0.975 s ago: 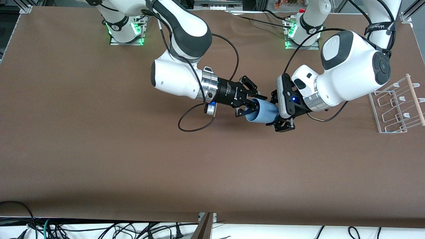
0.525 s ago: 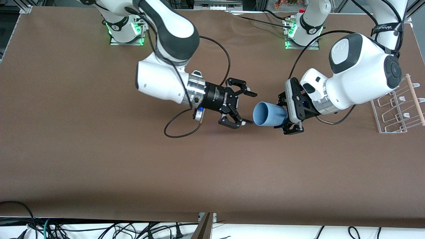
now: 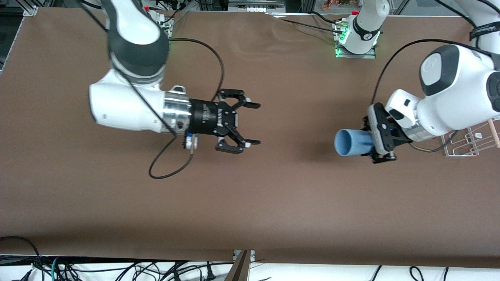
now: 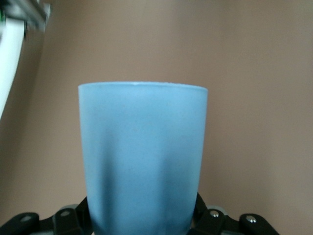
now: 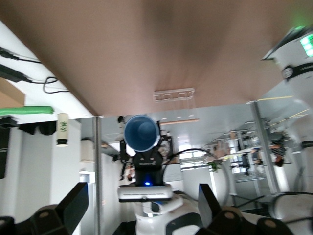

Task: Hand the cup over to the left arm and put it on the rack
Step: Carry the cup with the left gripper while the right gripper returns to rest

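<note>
The light-blue cup [image 3: 350, 142] lies on its side in the air, its mouth toward the right arm's end of the table. My left gripper [image 3: 365, 142] is shut on its base end and holds it over the bare table beside the rack [image 3: 468, 141]. In the left wrist view the cup [image 4: 143, 156] fills the middle, with black fingers [image 4: 66, 220] on either side. My right gripper [image 3: 256, 124] is open and empty over the middle of the table. The right wrist view shows its open gripper [image 5: 143, 196], the cup [image 5: 142, 132] and the rack [image 5: 173, 94] farther off.
The rack's wooden rod [image 3: 493, 132] runs along its side at the left arm's end of the table. A black cable [image 3: 168, 171] hangs in a loop from the right wrist. Both arm bases [image 3: 355, 43] stand along the table's back edge.
The right gripper let go of the cup and drew back toward its own end, jaws open. The left gripper carried the cup away toward the rack.
</note>
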You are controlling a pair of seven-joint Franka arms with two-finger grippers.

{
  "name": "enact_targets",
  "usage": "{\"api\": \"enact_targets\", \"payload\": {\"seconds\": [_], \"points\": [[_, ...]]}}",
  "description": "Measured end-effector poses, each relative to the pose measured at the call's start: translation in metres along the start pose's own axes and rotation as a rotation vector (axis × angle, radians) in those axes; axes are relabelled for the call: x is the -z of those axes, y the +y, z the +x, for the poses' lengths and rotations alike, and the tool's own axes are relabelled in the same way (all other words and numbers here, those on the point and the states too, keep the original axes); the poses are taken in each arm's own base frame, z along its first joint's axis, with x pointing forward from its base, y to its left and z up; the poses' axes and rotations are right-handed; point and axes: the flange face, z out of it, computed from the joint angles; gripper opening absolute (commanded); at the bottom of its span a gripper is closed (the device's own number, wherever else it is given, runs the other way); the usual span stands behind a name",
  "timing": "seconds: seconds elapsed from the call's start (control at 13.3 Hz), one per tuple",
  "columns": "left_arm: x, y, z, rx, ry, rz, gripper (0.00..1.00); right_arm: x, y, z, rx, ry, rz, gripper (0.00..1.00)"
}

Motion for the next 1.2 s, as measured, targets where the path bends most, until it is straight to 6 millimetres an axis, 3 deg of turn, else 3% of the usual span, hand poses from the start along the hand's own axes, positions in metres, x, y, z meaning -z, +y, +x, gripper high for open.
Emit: {"api": "enact_targets", "payload": {"seconds": [0.38, 0.6, 0.97, 1.2], "points": [[0.015, -0.012, -0.122, 0.09, -0.339, -0.04, 0.0, 0.085, 0.026, -0.024, 0.15, 0.103, -0.093, 0.99], [0.025, -0.009, -0.173, 0.094, -0.628, -0.072, 0.0, 0.14, 0.051, -0.029, 0.321, 0.18, -0.144, 0.99], [0.016, -0.003, -0.238, 0.089, -1.027, -0.116, 0.0, 0.214, 0.067, 0.024, 0.603, 0.289, -0.316, 0.99], [0.01, 0.004, -0.301, 0.088, -1.179, -0.151, 0.0, 0.254, 0.099, 0.045, 0.876, 0.421, -0.45, 0.99]]}}
